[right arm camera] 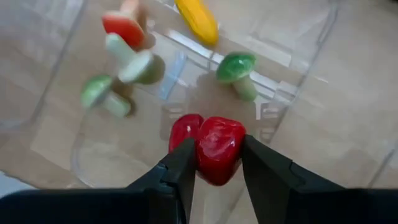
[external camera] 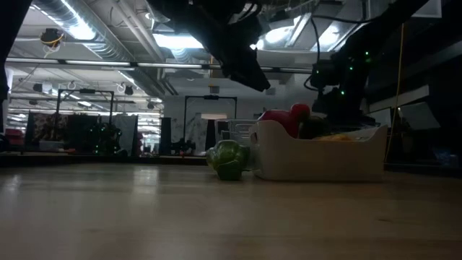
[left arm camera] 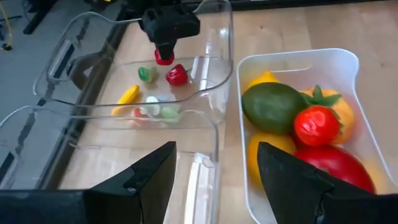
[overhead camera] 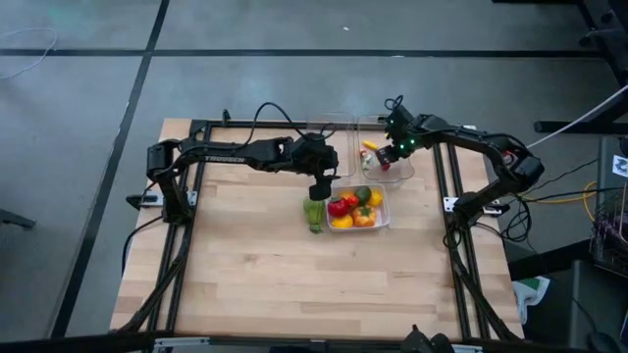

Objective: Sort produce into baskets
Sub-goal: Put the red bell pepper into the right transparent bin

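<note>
My right gripper [right arm camera: 216,163] hangs over a clear basket [overhead camera: 397,175] at the far right, shut on a small red piece [right arm camera: 217,148]. On that basket's floor lie small bits: green mushrooms [right arm camera: 236,70], a yellow piece [right arm camera: 198,20] and another red piece [left arm camera: 177,74]. My left gripper [left arm camera: 214,174] is open with nothing between its fingers, above the gap between a second clear basket [left arm camera: 205,124] and the white basket [left arm camera: 348,62]. The white basket holds lemons, a green piece [left arm camera: 272,106] and red round pieces [left arm camera: 317,124]. A green ribbed piece [overhead camera: 314,213] lies on the table beside the white basket. My right gripper pinches the small red piece by two opposite sides [right arm camera: 202,152] between its two fingers. The fingers come from above, pointing steeply down. The piece hangs clear above the clear basket's floor, as the left wrist view also shows [left arm camera: 163,58].
The three baskets stand close together at the table's far middle and right. The black frame rails [overhead camera: 186,235] run along the table's left and right sides. Bare wooden tabletop [overhead camera: 294,284] spreads toward the near edge.
</note>
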{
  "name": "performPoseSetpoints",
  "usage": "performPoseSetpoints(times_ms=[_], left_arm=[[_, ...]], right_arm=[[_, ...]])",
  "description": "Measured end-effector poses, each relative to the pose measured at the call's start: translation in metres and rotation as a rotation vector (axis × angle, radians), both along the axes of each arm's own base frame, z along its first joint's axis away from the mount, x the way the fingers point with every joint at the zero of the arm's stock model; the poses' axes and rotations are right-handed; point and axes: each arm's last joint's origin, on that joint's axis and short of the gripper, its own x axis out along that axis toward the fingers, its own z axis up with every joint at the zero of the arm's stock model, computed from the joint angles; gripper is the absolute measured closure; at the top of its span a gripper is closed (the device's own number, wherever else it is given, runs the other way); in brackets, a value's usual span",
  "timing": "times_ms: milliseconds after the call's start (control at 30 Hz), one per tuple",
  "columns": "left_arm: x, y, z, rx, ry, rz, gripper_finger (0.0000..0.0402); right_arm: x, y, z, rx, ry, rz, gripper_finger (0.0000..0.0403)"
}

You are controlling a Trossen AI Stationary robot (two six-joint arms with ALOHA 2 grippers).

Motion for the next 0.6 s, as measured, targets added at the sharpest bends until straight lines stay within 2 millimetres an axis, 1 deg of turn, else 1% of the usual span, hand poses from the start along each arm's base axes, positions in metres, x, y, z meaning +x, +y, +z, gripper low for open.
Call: performPoseSetpoints(times_ms=[167,433,600], left_arm=[[0.000,-0.009,-0.002,-0.005,0.023,-0.020,0.0180],[-0.001,-0.030,-0.007,-0.019,0.099,-0.072,0.0180],[-0.006,-0.048,-0.014,-0.069,0.184,-0.077,0.0180]], right_arm=[[0.001,-0.001,-0.008,-0.008,-0.008,0.000,0.0278],[0.002,-0.002,-0.009,-0.016,-0.016,-0.002,0.0278],[0.002,-0.002,-0.009,-0.015,-0.015,-0.002,0.0278]])
